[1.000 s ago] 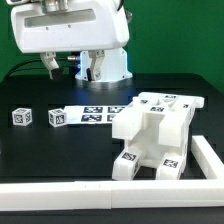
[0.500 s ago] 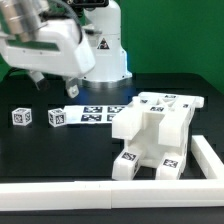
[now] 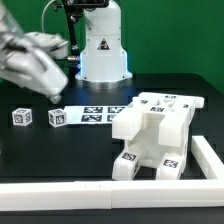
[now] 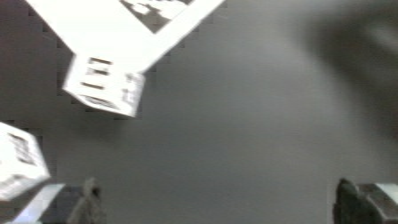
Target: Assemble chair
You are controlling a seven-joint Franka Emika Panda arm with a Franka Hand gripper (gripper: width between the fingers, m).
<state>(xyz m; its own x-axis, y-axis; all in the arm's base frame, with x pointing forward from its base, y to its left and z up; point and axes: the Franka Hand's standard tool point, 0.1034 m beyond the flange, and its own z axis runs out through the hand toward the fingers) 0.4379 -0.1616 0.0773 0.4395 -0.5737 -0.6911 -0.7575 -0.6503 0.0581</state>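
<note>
The chair is a chunky white tagged structure standing on the black table at the exterior view's right. My gripper is a blurred shape high at the exterior view's left, above two small tagged cubes and far from the chair. In the wrist view my gripper is open and empty, with its dark fingertips wide apart over bare black table. The chair is out of the wrist view.
Two small tagged cubes sit at the left; both show in the wrist view. The marker board lies beside them and shows in the wrist view. A white rail borders the front and right.
The arm has swung from the back middle toward the exterior view's left and come lower, over the two cubes. The chair and the cubes have not moved.
</note>
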